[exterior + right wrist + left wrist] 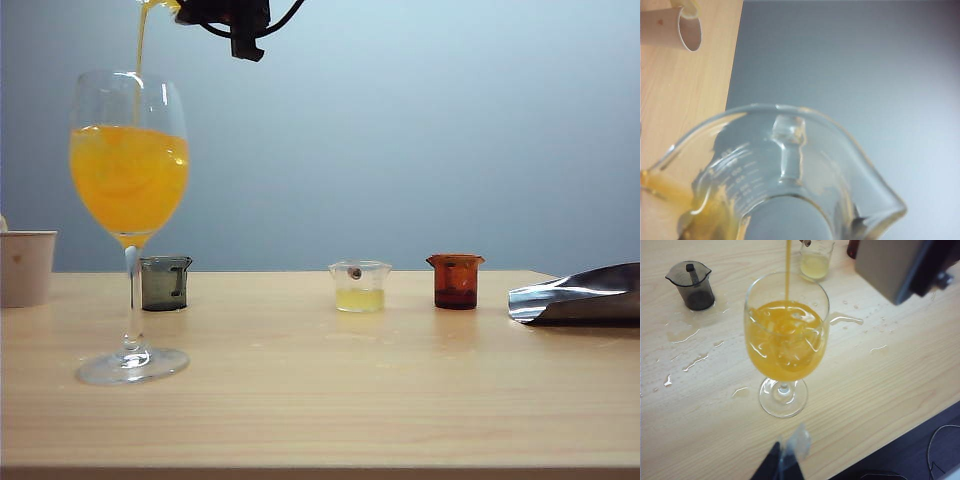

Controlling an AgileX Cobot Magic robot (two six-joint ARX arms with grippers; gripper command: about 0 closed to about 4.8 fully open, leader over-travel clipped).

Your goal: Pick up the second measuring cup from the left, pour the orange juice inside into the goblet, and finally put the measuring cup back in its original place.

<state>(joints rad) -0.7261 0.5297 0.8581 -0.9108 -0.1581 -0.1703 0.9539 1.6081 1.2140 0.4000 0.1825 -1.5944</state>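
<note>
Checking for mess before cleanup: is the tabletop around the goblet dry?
No. The left wrist view shows clear streaks and droplets of liquid on the table around the goblet, near the grey cup.

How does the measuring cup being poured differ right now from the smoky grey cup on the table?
The second measuring cup is clear and colourless; the smoky grey cup is dark-tinted.

The measuring cup is tipped over above the goblet in the right gripper, a thin stream of orange juice leaving its spout; the grey cup stands upright on the table, behind the goblet.

Both are small beaker-shaped cups with flared rims.
</note>
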